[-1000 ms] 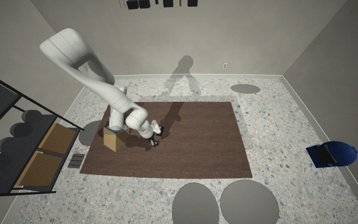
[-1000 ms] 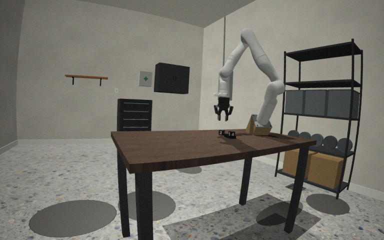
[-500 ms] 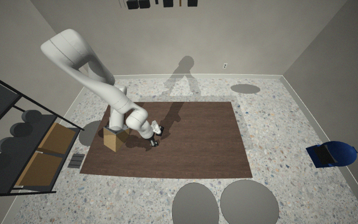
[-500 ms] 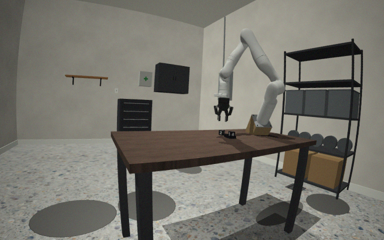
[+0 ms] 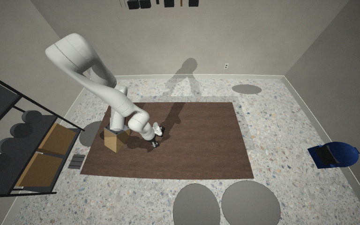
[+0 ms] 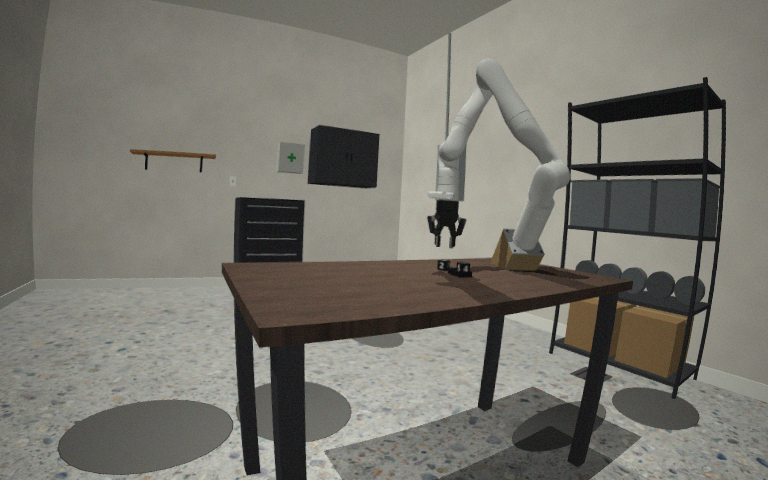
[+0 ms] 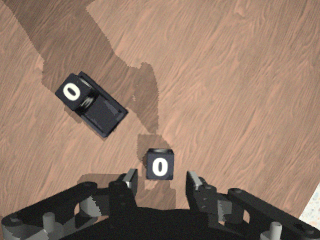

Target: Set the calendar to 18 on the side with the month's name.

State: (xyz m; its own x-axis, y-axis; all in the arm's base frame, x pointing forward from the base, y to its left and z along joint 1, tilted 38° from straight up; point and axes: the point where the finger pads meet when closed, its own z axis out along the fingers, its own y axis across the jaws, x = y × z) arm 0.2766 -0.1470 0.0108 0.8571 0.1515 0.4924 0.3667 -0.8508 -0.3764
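Note:
A small black tray [image 7: 107,115] lies on the wooden table [image 7: 254,60] [image 6: 339,294] [image 5: 198,146]. One black cube [image 7: 71,91] stands at the tray's left end with a white 0 on top. A second black cube [image 7: 160,163] [image 6: 444,264] stands loose on the table to the right of the tray, apart from it, also with a 0 on top. In the exterior view the tray with its cube [image 6: 463,268] sits just right of the loose cube. My gripper [image 7: 161,180] [image 6: 447,242] [image 5: 155,144] hangs well above the loose cube, fingers half open, with nothing between them.
The arm's tan base block [image 6: 512,254] [image 5: 115,138] stands on the table near the cubes. A black shelf rack [image 6: 645,226] with boxes stands beside the table. The table edge lies beyond the base.

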